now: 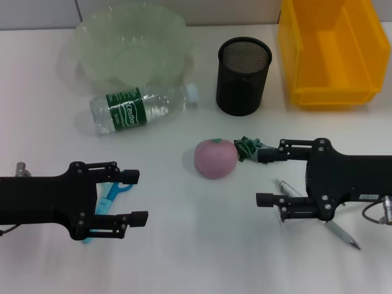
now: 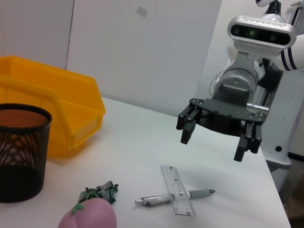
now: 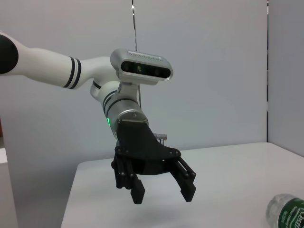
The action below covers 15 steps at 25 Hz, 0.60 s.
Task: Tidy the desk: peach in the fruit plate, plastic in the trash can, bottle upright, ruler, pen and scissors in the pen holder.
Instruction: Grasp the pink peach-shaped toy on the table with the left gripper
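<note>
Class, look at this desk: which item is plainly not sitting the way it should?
The water bottle lies on its side in front of the clear fruit plate instead of standing upright. Both the left gripper and right gripper hover open, holding nothing.

Bright, even overhead light floods the white tabletop (image 1: 184,257), leaving only faint, soft shadows. The translucent pale green plastic bowl (image 1: 130,43) looks hazy, and glare washes out the tabletop around it.

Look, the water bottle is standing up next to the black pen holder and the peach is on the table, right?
Not quite. In the head view the water bottle is lying on its side, not standing. It is beside the black pen holder, and the peach is on the table.
</note>
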{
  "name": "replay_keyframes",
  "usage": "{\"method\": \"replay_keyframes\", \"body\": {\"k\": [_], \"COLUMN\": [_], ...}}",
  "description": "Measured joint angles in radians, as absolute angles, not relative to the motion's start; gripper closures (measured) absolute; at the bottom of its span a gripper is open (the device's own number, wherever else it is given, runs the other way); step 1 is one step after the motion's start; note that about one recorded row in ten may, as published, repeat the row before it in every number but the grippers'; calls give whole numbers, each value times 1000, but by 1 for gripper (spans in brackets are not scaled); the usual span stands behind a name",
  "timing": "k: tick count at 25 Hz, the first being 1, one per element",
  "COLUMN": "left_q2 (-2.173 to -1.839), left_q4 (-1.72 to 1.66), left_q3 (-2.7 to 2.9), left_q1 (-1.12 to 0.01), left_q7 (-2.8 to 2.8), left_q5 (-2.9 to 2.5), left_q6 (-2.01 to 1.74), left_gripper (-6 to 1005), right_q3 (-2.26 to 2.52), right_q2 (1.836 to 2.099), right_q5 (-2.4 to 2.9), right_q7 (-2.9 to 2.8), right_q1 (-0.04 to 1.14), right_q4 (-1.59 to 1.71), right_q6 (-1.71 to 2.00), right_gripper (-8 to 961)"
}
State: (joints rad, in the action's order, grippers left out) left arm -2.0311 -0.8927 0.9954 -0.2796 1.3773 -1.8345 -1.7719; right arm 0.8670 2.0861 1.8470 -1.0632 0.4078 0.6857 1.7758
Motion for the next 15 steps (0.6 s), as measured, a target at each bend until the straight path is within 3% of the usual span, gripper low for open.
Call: {"method": "replay_keyframes", "body": {"k": [15], "left_q2": [-2040], "left_q4": [-879], "left_q3": [994], "left_q1": [-282], "left_q7": [1378], "left_q5": [-1835], "left_q6": [-1769], "left_gripper": [230], "right_q3": [864], "right_q2": [2086], "right_q5": [1844], "right_q7": [-1032], "right_q1": [415], "right_q4": [622], "right_q6": [1751], "right_gripper": [251]}}
